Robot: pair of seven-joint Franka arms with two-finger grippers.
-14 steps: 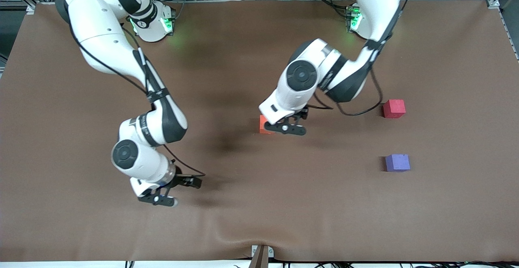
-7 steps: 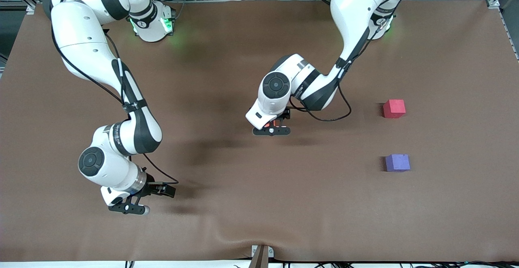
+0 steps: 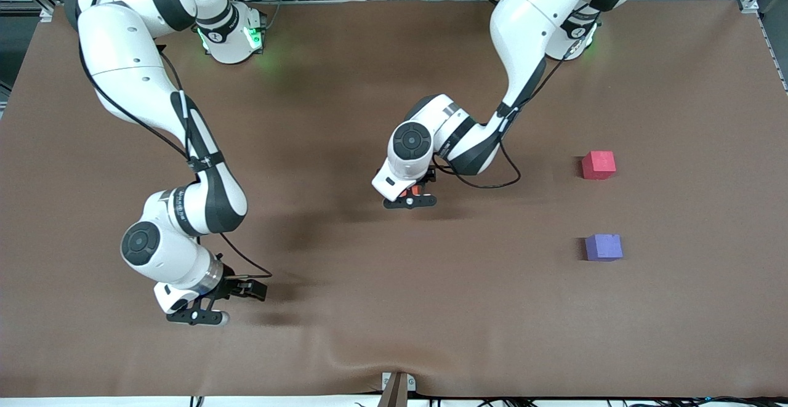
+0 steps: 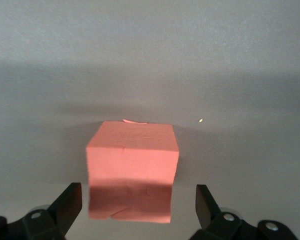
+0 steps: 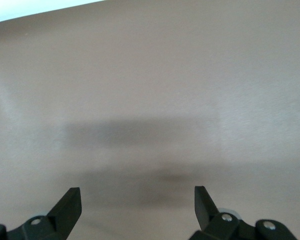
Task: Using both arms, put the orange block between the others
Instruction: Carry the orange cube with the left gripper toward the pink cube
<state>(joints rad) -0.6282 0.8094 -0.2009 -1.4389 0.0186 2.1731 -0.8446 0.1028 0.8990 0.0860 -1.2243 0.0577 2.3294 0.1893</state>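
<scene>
The orange block [image 4: 132, 165] rests on the brown cloth in the middle of the table. My left gripper [image 4: 137, 205] is lowered around it, open, with a gap showing on each side between block and fingers. In the front view only a sliver of the orange block [image 3: 415, 190] shows under the left gripper [image 3: 409, 201]. The red-pink cube [image 3: 598, 165] and the purple-blue cube [image 3: 604, 247] sit apart toward the left arm's end, the purple-blue one nearer the front camera. My right gripper [image 3: 197, 316] is open over bare cloth, nothing between its fingers [image 5: 69, 205].
A brown cloth [image 3: 345, 87] covers the whole table. It has a raised wrinkle [image 3: 369, 358] close to the edge nearest the front camera, where a small bracket [image 3: 397, 387] sticks up. The arm bases [image 3: 231, 37] stand along the farthest edge.
The left gripper slid toward the right arm's end and settled around the orange block. The right arm swung toward its own end of the table.
</scene>
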